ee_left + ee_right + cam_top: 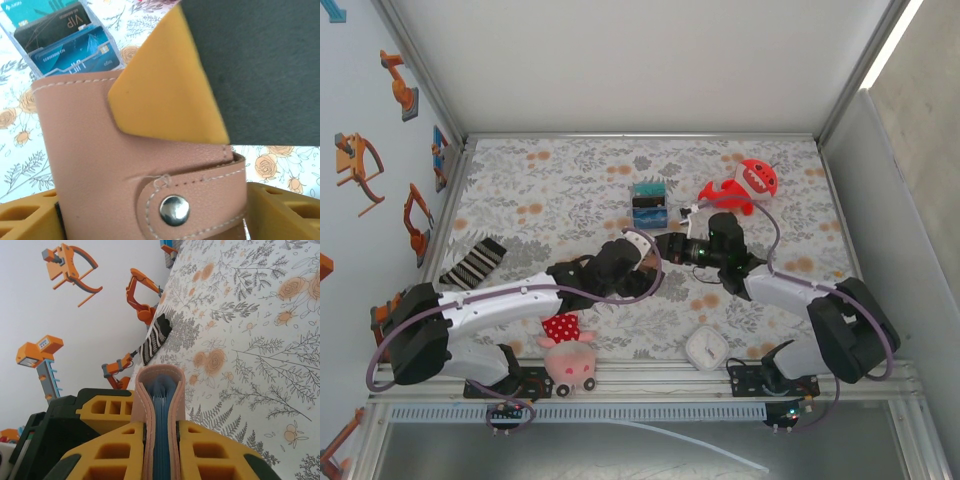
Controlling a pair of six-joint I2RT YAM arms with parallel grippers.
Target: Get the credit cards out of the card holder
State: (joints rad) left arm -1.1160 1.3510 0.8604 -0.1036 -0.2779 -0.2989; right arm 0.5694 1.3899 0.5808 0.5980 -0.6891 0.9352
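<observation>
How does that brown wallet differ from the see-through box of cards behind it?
The card holder is opaque tan leather; the box is clear plastic, showing its teal, black and blue cards. The card holder is snapped shut and clamped between the right fingers, while the box stands on the table. Both are small, card-sized holders.

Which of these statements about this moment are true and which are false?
1. The right end effector clamps the card holder. True.
2. The card holder hangs open. False: its snap tab is fastened.
3. A clear box of cards stands behind the card holder. True.
4. The striped cloth lies beside the red toy. False: it lies near the left edge of the table, far from that toy.
</observation>
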